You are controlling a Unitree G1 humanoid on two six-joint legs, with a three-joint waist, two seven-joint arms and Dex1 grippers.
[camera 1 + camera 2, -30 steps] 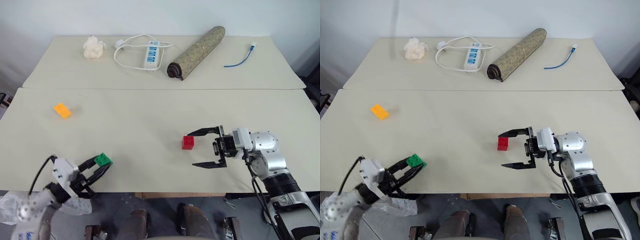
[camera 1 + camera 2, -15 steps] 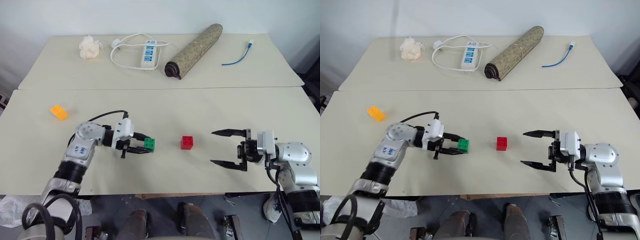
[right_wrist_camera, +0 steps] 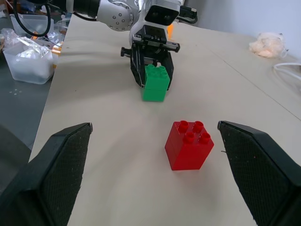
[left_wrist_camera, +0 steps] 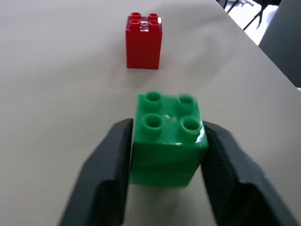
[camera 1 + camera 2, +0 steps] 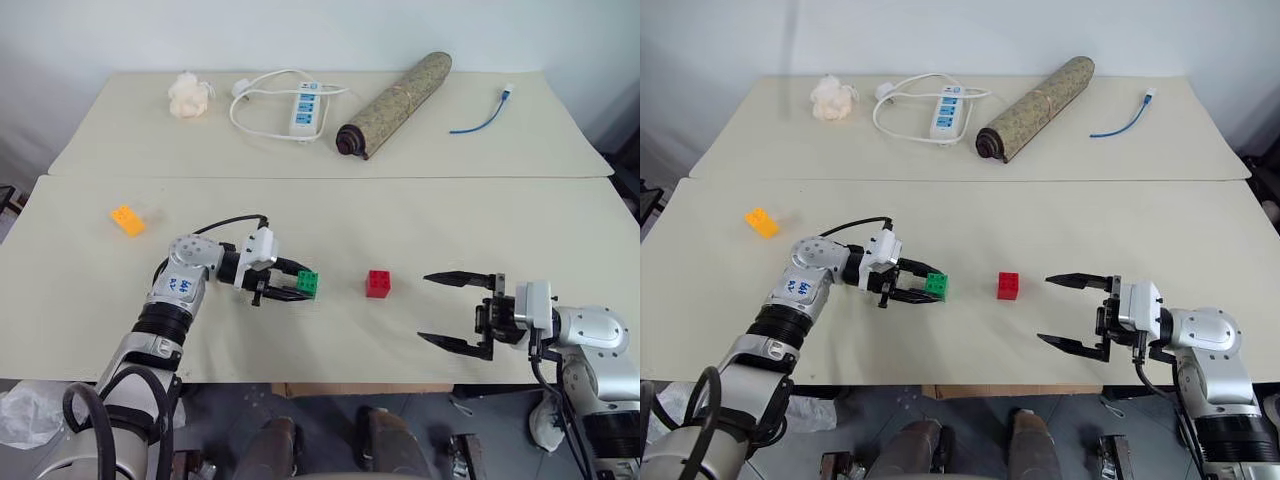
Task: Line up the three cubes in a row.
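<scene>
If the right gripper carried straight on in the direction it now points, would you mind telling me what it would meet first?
Most likely the red studded plastic brick, which stands ahead between the open right gripper fingers' line. The green studded brick at the left gripper lies further along. Exact alignment is hard to judge.

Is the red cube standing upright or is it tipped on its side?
Upright. The red cube rests flat on the table with its four studs facing up, seen in both wrist views.
</scene>
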